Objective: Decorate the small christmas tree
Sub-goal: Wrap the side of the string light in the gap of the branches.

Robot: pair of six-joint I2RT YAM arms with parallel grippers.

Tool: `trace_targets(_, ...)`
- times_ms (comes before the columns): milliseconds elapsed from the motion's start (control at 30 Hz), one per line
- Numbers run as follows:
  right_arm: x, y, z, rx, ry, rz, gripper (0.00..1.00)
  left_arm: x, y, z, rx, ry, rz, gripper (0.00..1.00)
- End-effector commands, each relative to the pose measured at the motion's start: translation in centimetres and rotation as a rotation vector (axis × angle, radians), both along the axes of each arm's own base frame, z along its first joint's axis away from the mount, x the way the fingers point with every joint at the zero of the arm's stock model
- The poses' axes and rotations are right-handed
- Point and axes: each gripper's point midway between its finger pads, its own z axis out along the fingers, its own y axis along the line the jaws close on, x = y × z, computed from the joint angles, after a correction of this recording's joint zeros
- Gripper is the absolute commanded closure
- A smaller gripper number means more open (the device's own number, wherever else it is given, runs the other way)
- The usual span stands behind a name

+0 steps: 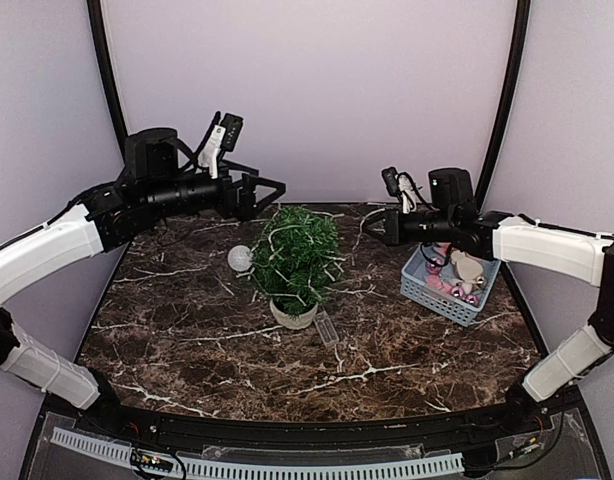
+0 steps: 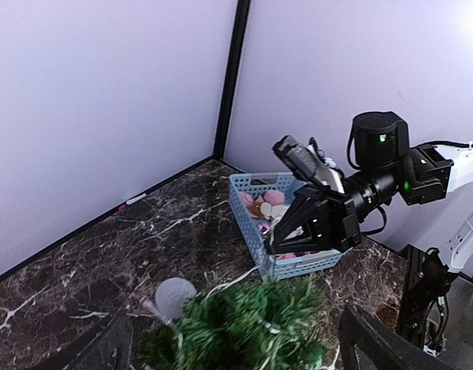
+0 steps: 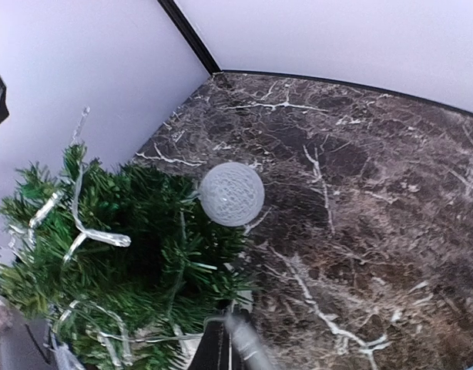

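- The left arm (image 1: 137,205) reaches in from the left edge, its forearm about level and well above the marble table (image 1: 187,340). The left gripper (image 1: 272,190) points toward the treetop, and its fingers (image 2: 105,347) are spread wide with nothing between them.
- A white mesh-patterned ball (image 1: 240,258) sits against the branch tips on the tree's left side, at about mid-height.
- The small christmas tree (image 1: 295,250) stands upright near the middle of the table, between the two grippers. It is planted in a pale round pot (image 1: 293,316), and the branches hide whatever else the pot holds. A clear light strand (image 3: 82,227) is draped over its branches.
- A small clear oblong piece (image 1: 327,328) lies on the table just right of the pot.
- The right gripper (image 1: 372,226) hangs beside the tree's upper right. Its fingers are drawn together to a point. A clear cord lies right at the tips in the wrist view, and I cannot tell whether it is pinched.
- The right arm (image 1: 547,250) comes in level from the right edge and passes over the basket.
- The blue slatted basket (image 1: 432,295) sits at the right of the table, well apart from the tree. It holds a heap of pink and pale ornaments (image 1: 459,272).
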Motion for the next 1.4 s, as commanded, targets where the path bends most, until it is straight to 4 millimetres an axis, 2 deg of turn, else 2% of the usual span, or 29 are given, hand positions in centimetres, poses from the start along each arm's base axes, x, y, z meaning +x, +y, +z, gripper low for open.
trace_targets(0,-0.9,0.6,3.7,0.111,-0.067,0.065,1.0,-0.4,-4.6,2.0,0.047,-0.066,-0.082,0.05)
trace_targets(33,-1.0,0.6,3.8,0.118,-0.067,0.063,1.0,-0.9,-5.7,3.4,0.027,-0.083,-0.11,0.06)
trace_targets(67,-1.1,0.4,4.1,0.124,-0.073,0.058,1.0,-0.4,-6.9,2.2,0.042,-0.057,-0.126,0.08)
trace_targets(100,-1.1,0.3,4.4,0.13,-0.077,0.053,1.0,-1.0,-8.1,3.3,0.025,-0.067,-0.162,0.09)
trace_targets(133,-1.2,0.2,4.6,0.135,-0.081,0.048,1.0,-0.7,-9.4,1.9,0.044,-0.038,-0.179,0.12)
trace_targets(167,-1.2,0.1,4.7,0.139,-0.085,0.043,1.0,-1.1,-10.4,2.7,0.029,-0.046,-0.204,0.13)
trace_targets(200,-1.3,0.0,4.9,0.145,-0.085,0.035,1.0,-0.7,-11.6,1.2,0.047,-0.01,-0.217,0.17)
trace_targets(233,-1.3,-0.1,5.0,0.15,-0.087,0.029,1.0,-0.8,-12.4,1.6,0.038,-0.01,-0.236,0.2)
trace_targets(267,-1.4,-0.2,5.2,0.155,-0.089,0.026,1.0,-0.3,-13.3,0.0,0.056,0.029,-0.239,0.26)
trace_targets(300,-1.4,-0.2,5.3,0.16,-0.088,0.026,1.0,-0.3,-13.8,0.1,0.051,0.034,-0.251,0.3)
trace_targets(333,-1.5,-0.2,5.5,0.166,-0.093,0.024,1.0,0.1,-14.4,-1.2,0.066,0.065,-0.25,0.38)
trace_targets(433,-1.5,-0.3,5.7,0.176,-0.097,0.018,1.0,0.7,-15.6,-2.9,0.075,0.105,-0.259,0.51)
trace_targets(633,-1.3,-0.3,6.0,0.18,-0.106,0.013,1.0,1.5,-16.9,-5.1,0.086,0.166,-0.258,0.55)
trace_targets(800,-1.3,-0.3,6.0,0.177,-0.109,0.015,1.0,1.9,-17.3,-5.8,0.081,0.18,-0.254,0.57)
trace_targets(967,-1.3,-0.5,6.1,0.173,-0.112,0.0,1.0,2.0,-17.5,-6.2,0.082,0.187,-0.253,0.7)
trace_targets(1100,-1.2,-0.7,6.0,0.172,-0.115,-0.011,1.0,1.3,-17.5,-5.5,0.083,0.142,-0.268,0.7)
trace_targets(1233,-1.1,-0.7,6.1,0.176,-0.114,-0.013,1.0,0.3,-17.6,-3.2,0.07,0.07,-0.279,0.66)
trace_targets(1367,-1.0,-0.8,6.3,0.176,-0.12,-0.023,1.0,0.5,-16.9,-1.2,0.073,0.036,-0.226,0.61)
